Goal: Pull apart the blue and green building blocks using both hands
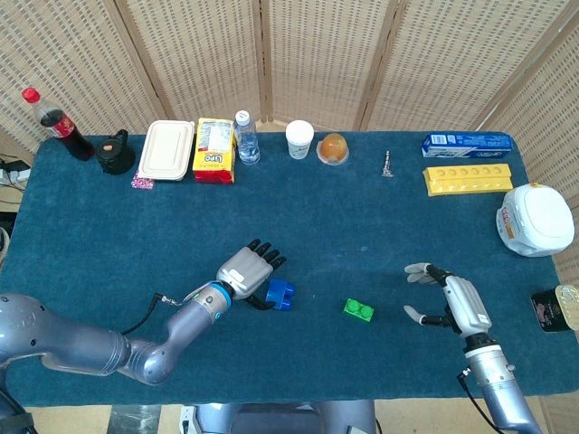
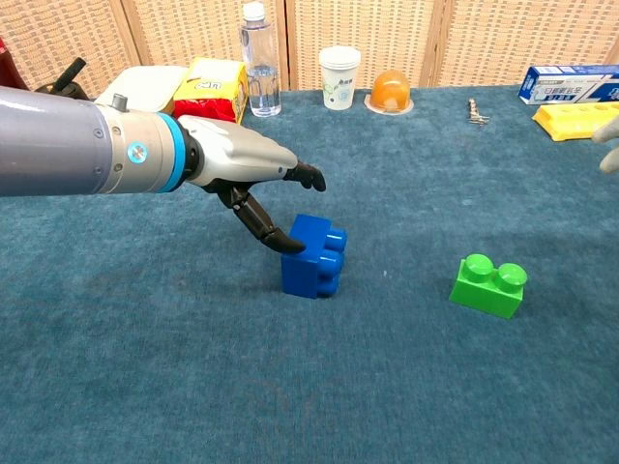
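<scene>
Blocks apart on the tabletop [image 1: 109, 226]
The blue block [image 2: 312, 255] rests on its side, the left hand [image 2: 247, 174] released, one fingertip just at its edge; the green block [image 2: 488, 284] sits well apart, the right hand [image 1: 450, 304] released, fingers spread

Around the paper cup [image 1: 299, 139], counted by kind: two building blocks, one blue block [image 1: 280, 294] and one green block [image 1: 358, 310], in front of it; two bottles, a water bottle [image 1: 245, 137] and a cola bottle [image 1: 56, 124], off to its left.
</scene>
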`<action>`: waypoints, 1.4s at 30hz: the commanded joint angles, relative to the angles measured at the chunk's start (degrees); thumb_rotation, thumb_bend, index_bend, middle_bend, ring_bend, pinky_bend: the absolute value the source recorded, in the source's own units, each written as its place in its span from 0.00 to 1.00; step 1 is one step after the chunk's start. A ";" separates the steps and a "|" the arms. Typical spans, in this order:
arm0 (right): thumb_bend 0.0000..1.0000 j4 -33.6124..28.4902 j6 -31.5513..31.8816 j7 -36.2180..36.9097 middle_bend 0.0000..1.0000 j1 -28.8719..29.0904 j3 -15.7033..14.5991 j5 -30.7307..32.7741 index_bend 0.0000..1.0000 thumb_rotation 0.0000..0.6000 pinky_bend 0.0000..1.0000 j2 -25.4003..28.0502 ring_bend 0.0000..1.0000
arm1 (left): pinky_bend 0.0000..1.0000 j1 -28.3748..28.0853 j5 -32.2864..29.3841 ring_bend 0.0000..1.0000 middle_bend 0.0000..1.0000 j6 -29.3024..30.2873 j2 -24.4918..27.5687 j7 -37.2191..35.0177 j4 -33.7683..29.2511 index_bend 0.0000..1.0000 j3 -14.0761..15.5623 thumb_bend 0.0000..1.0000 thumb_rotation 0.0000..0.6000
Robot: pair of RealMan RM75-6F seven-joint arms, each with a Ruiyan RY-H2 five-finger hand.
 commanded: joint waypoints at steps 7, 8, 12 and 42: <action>0.28 1.06 0.48 0.14 0.40 -0.32 -0.03 -0.42 0.30 1.00 0.32 0.72 0.38 | 0.08 6.14 6.68 0.00 0.09 10.53 4.77 -3.35 -6.92 0.05 -1.10 0.26 0.45; 0.28 1.41 0.62 -0.08 0.40 -0.41 -0.05 -0.40 0.30 1.00 0.32 0.77 0.38 | 0.08 7.37 7.92 0.00 0.09 12.58 5.42 -3.61 -7.90 0.05 -0.82 0.26 0.50; 0.28 3.99 1.89 -3.71 0.42 -0.98 -0.19 0.04 0.31 1.00 0.33 0.06 0.40 | 0.08 12.54 11.42 0.00 0.09 19.94 8.67 -4.22 -12.55 0.05 0.97 0.26 0.55; 0.29 5.16 15.58 -24.01 0.44 -10.46 -3.87 -1.10 0.36 1.00 0.34 -1.73 0.41 | 0.08 63.15 44.45 0.00 0.09 61.74 10.42 -21.55 -4.36 0.05 11.52 0.26 0.54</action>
